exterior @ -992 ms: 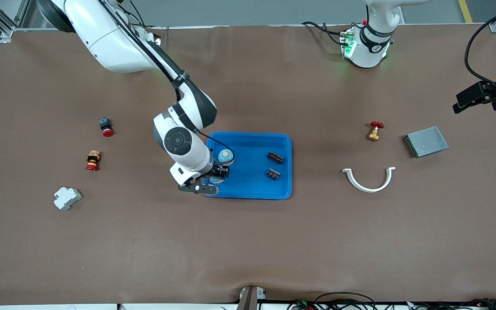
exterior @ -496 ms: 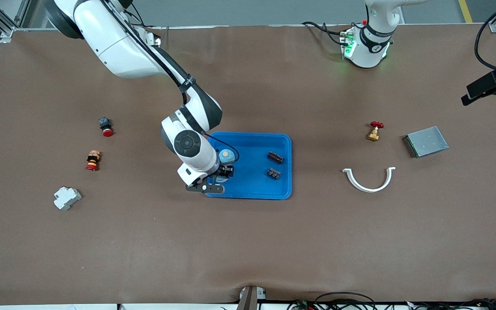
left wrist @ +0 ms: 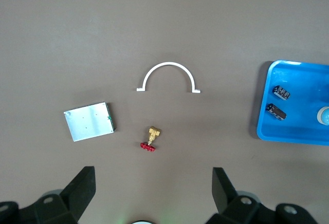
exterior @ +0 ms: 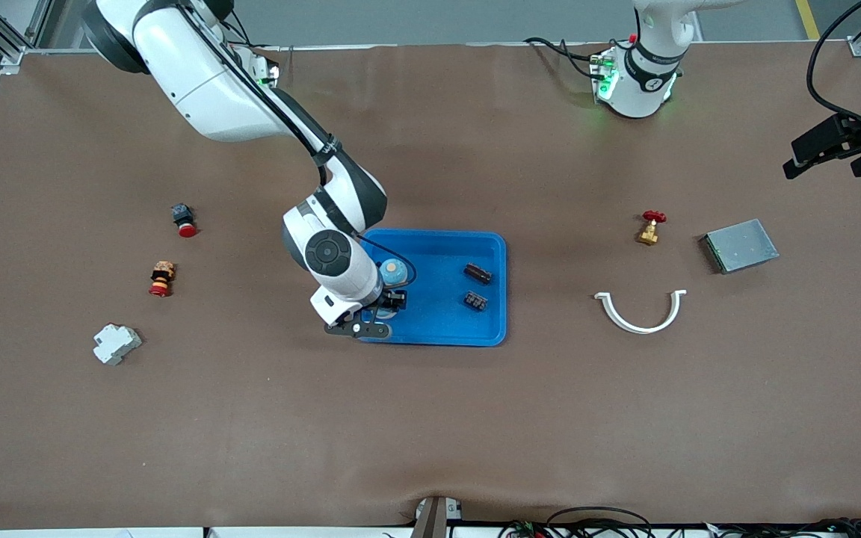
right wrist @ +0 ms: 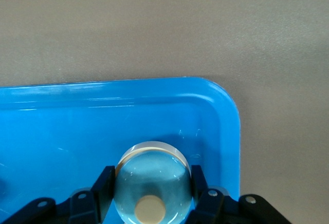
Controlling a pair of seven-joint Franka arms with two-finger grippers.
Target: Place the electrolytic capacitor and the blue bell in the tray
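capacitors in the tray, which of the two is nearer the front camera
The capacitor lying lower in the front view, closer to the tray's front rim, is nearer. The other capacitor sits just farther from the camera, beside it.

Right arm reaches from its base, elbow bent, wrist pointing down over the tray's (exterior: 490,246) corner toward the right arm's end. Right gripper (right wrist: 151,188) clamped on the blue bell (right wrist: 150,179), fingers (right wrist: 103,185) on both flanks. Left arm waits; left gripper (left wrist: 154,193) high above table, fingers (left wrist: 82,185) spread wide, holding nothing.
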